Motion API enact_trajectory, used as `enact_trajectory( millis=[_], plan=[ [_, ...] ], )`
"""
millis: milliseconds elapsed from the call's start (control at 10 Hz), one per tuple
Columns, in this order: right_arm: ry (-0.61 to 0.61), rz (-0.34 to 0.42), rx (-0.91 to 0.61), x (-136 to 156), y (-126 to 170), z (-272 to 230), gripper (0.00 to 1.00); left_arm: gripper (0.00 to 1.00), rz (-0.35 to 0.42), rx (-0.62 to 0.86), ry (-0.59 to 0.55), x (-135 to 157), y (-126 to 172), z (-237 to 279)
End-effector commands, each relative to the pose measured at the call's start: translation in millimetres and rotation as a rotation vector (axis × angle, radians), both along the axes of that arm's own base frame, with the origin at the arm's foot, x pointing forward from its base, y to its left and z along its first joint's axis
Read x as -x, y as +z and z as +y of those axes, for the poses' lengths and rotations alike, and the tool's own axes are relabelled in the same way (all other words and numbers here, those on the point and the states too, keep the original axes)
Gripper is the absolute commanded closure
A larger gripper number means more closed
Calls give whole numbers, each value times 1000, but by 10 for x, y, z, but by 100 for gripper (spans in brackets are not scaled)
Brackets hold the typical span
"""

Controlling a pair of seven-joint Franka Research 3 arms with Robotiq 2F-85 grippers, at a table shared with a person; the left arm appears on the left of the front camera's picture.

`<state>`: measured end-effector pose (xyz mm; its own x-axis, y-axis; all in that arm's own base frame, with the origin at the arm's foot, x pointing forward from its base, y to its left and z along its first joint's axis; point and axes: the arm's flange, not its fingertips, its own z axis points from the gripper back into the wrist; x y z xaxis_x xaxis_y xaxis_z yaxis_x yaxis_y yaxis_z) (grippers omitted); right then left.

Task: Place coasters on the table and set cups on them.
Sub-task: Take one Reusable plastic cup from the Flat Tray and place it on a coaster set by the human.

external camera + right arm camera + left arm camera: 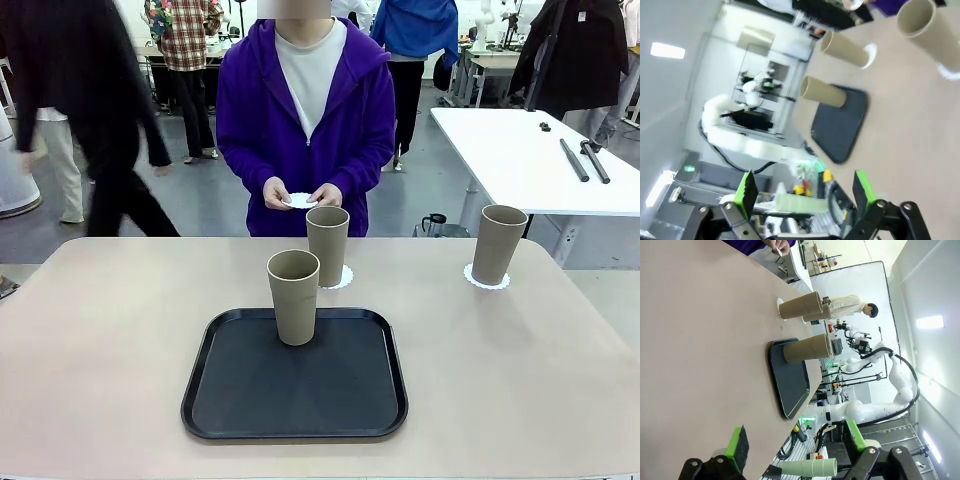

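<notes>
The left gripper [795,437] and right gripper [804,189] stood fully open and empty. One tall tapered tan matte cup [293,296] stood at twelve o'clock on the black rectangular tray [195,400]. It appeared light and rigid, best gripped mid-wall. The front view gave the flimsy white lacy paper coaster [300,201] in the person's hands [276,192]; the wrist views gave the jaw spread.

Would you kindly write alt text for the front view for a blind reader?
A tan cup stands on a black tray on a beige table; behind it a second cup sits on a white coaster, and at right a third cup on another coaster. A person in purple beyond holds a third coaster.
</notes>
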<state>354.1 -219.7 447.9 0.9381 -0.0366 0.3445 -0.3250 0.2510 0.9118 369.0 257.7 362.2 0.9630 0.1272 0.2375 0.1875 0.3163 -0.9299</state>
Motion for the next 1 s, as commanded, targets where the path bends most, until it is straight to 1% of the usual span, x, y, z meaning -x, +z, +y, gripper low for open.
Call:
enact_trajectory(
  millis=[0, 200, 300, 600, 700, 900],
  plan=[
    [31, 104, -66, -145, -316, -327, 0, 0, -1, -1, 0, 3, 20, 9],
    [57, 135, -104, -88, -582, -514, 0, 0, -1, -1, 0, 3, 20, 9],
    [32, 153, -101, -75, -683, -579, 0, 0, -1, -1, 0, 3, 20, 9],
    [-21, 158, -94, -69, -948, -612, 0, 0, -1, -1, 0, 3, 20, 9],
    [-35, 162, -85, -77, -997, -624, 0, 0, -1, -1, 0, 3, 20, 9],
    [-56, 140, -78, -72, -1021, -612, 0, 0, -1, -1, 0, 3, 20, 9]
  ],
)
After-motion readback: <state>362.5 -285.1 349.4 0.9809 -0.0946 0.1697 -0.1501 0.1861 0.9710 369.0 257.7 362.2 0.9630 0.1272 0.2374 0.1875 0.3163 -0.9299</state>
